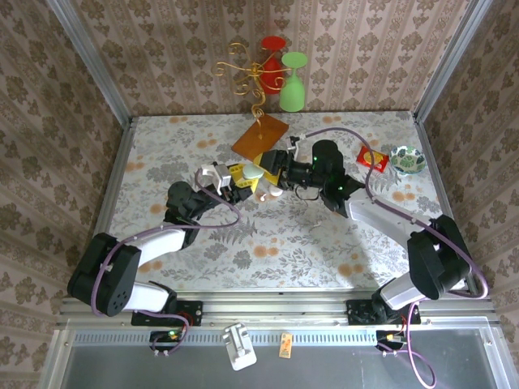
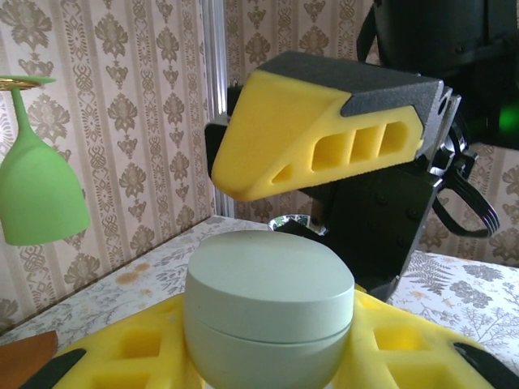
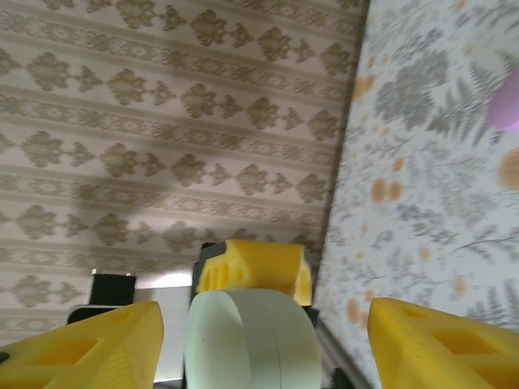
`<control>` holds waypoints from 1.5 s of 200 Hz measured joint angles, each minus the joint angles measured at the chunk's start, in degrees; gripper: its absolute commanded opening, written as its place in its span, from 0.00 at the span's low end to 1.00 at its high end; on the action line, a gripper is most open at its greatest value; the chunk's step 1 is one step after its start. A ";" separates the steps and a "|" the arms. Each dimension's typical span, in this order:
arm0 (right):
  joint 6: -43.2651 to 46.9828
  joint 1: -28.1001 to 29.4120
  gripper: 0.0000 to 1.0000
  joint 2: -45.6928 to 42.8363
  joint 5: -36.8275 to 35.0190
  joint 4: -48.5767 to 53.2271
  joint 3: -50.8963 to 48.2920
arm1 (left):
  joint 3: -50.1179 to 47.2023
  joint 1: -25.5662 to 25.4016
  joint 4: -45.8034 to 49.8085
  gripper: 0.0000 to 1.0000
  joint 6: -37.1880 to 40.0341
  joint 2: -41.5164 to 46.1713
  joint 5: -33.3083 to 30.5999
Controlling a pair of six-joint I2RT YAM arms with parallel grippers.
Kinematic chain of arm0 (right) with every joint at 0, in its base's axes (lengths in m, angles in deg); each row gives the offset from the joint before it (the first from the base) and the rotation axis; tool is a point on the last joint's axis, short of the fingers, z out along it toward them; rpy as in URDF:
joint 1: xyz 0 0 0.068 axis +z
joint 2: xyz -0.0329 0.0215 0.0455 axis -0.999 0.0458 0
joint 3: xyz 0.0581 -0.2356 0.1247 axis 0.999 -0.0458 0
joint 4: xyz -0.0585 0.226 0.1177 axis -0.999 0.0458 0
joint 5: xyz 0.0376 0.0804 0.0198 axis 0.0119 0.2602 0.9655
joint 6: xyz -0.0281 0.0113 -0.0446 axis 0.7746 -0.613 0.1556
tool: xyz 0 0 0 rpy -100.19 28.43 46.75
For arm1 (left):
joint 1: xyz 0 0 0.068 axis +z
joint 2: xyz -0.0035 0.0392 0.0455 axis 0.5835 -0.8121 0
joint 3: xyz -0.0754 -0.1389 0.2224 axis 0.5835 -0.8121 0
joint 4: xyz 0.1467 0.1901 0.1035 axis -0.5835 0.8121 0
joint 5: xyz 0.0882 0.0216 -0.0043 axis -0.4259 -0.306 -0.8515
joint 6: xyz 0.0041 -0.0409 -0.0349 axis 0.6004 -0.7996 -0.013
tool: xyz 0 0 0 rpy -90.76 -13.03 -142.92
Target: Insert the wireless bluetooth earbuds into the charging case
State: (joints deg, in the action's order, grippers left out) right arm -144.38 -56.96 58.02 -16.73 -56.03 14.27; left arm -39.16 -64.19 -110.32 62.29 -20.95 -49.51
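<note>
Pale-green case (image 2: 268, 300) clamped in left claw (image 2: 268, 361), lid shut, held steady presumably for handover; right claw (image 3: 263, 344) spread open, case straddled.

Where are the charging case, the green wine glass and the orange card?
charging case (image 2: 270, 301): left wrist view, on the lid's side, above the seam.
green wine glass (image 1: 293, 89): top external view, on its upturned bowl.
orange card (image 1: 261, 136): top external view, on its flat face.

Green goblet (image 1: 293, 84); orange board (image 1: 261, 138)
</note>
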 measured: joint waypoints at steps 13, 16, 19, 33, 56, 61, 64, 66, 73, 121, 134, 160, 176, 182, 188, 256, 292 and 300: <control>-2.60 0.13 0.49 0.81 0.85 -3.52 -0.94 | 0.11 0.02 0.00 0.29 0.00 -0.02 -0.42; -3.76 0.13 0.46 0.94 1.01 -4.11 -1.11 | 0.20 0.02 0.00 0.29 0.00 -0.02 -0.44; -3.82 0.13 0.43 1.01 1.18 -4.52 -1.20 | 0.24 0.00 0.00 0.29 0.00 -0.02 -0.50; -5.46 0.13 0.35 1.20 1.51 -6.64 -1.51 | 0.35 0.02 -0.04 0.29 0.00 -0.02 -0.59; -7.19 0.07 0.24 1.20 1.64 -7.96 -1.53 | 0.55 0.00 -0.85 0.29 -0.17 -0.02 -1.05; -7.21 0.04 0.23 1.20 1.62 -8.20 -1.53 | 0.55 0.02 -0.90 0.30 -0.17 0.00 -1.16; -7.41 0.04 0.23 1.20 1.62 -8.13 -1.53 | 0.55 0.02 -1.01 0.31 -0.17 0.00 -1.18; -7.23 0.02 0.23 1.20 1.62 -8.26 -1.53 | 0.55 0.02 -0.98 0.32 -0.17 0.00 -1.20; -7.41 0.00 0.22 1.20 1.62 -8.28 -1.53 | 0.55 0.00 -1.03 0.36 -0.17 0.00 -1.29; -5.99 -0.79 0.20 1.20 0.94 -6.91 -1.53 | -0.15 -0.04 1.95 0.91 2.14 2.60 -2.54; -4.11 -1.73 0.20 1.18 -0.20 -4.87 -1.53 | -0.74 -0.04 4.72 0.98 4.02 4.70 -3.37; 1.77 -4.31 0.22 1.09 -4.57 1.90 -1.53 | -1.86 -0.04 12.09 1.00 7.41 9.42 -5.64; 7.15 -5.73 0.23 1.07 -9.14 7.69 -1.46 | -2.43 -0.24 16.28 1.00 9.03 11.37 -7.13; 9.16 -6.14 0.23 1.09 -10.88 9.94 -1.38 | -2.58 -0.39 17.94 1.00 9.51 11.85 -7.69; 11.13 -6.62 0.24 1.29 -12.61 12.20 -1.16 | -2.64 -0.59 19.54 1.00 10.08 12.17 -8.07; 23.58 -10.16 0.27 18.91 -24.00 21.79 13.18 | -2.73 -2.71 30.62 1.00 13.38 12.79 -14.53; 25.94 -10.40 0.28 28.39 -25.75 24.48 20.63 | -2.73 -2.71 31.17 1.00 13.31 12.11 -16.94; 26.05 -10.58 0.28 29.94 -25.88 24.85 21.77 | -2.73 -2.71 31.45 1.00 13.29 11.93 -17.53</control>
State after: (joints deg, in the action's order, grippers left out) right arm -118.32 -67.54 87.96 -42.61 -31.18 36.04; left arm -41.89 -66.90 -78.87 75.58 -9.01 -67.04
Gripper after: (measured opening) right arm 0.281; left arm 0.999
